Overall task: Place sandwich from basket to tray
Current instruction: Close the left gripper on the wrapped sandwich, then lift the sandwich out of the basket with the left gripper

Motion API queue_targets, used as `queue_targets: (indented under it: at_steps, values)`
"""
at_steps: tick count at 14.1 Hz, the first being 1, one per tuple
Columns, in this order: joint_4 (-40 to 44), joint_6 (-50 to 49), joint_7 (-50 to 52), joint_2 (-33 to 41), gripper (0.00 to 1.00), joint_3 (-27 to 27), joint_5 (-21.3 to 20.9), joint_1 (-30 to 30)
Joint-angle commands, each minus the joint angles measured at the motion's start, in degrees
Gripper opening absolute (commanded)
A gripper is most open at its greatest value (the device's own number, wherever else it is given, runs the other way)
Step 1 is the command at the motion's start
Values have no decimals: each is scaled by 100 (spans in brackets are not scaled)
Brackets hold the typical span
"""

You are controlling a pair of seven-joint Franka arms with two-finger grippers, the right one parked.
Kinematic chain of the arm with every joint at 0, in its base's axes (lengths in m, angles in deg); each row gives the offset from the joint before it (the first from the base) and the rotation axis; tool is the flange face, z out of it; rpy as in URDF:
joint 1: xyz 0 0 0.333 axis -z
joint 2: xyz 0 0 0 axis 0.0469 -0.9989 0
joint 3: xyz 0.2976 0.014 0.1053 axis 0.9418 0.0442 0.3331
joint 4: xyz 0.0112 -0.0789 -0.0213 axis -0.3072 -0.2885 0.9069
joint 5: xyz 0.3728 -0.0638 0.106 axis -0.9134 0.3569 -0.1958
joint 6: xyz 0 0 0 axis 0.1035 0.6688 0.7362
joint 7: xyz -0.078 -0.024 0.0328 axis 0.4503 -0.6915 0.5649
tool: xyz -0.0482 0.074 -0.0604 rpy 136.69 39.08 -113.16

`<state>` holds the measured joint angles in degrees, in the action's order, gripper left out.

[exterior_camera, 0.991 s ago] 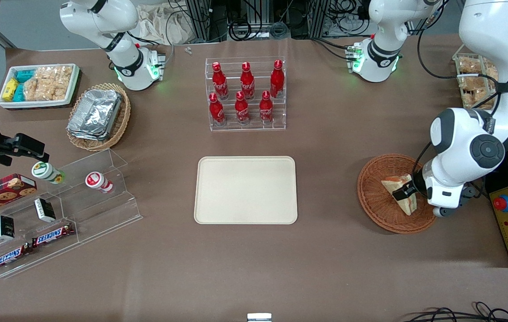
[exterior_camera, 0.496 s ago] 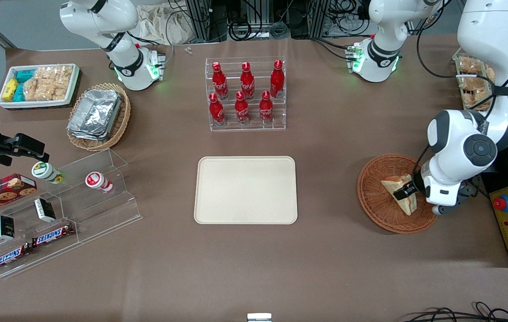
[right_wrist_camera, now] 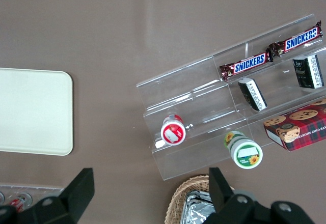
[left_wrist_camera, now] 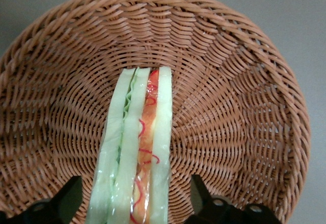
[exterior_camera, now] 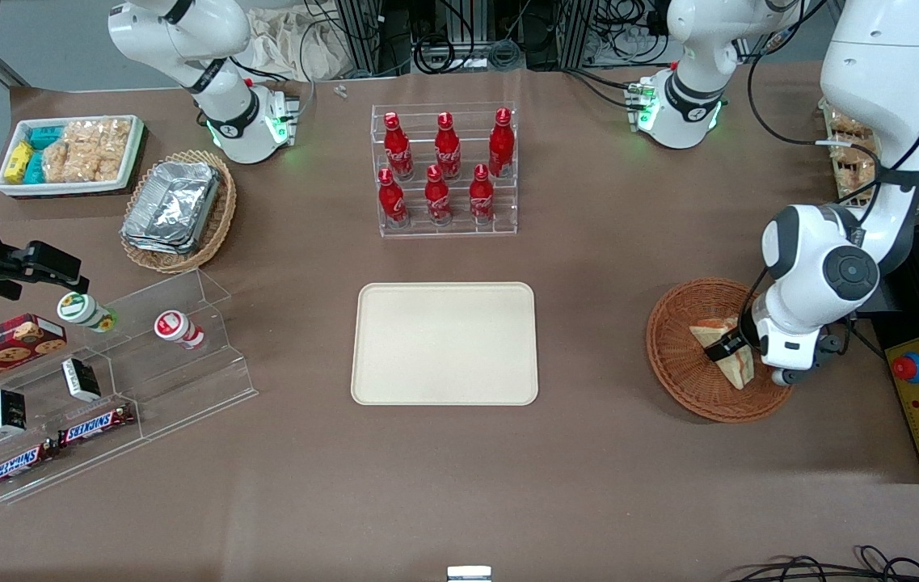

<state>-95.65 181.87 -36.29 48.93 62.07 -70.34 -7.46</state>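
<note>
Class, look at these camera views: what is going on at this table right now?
The working arm's gripper is down in the basket, its open fingers on either side of the sandwich, which stands on edge on the wicker. The fingers are not touching the bread. The tray, toward the middle of the table, has nothing on it, so the sandwich is not yet moved.

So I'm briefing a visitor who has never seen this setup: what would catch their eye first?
Probably the left arm's gripper, open, low in the reddish-brown basket with its fingers on either side of the sandwich. Next, the bare cream tray at the table's middle, and the red bottles in a clear rack farther from the front camera.
</note>
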Motion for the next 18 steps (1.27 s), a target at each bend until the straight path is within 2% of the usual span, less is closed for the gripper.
queue_targets:
  at_steps: [1, 5, 9, 11, 14, 18]
  values:
    - [-145, 212, 138, 69, 0, -53, -163, -66]
    - [-6, -6, 120, 245, 0, -61, -154, -57]
    - [1073, -2059, 146, 412, 0, -184, -137, 22]
    - [1706, -3035, 417, 526, 0, -429, -128, 40]
    - [2804, -4547, 603, 536, 0, -1079, -41, 40]
    - [3142, -4631, 613, 413, 0, -2019, 189, 75]
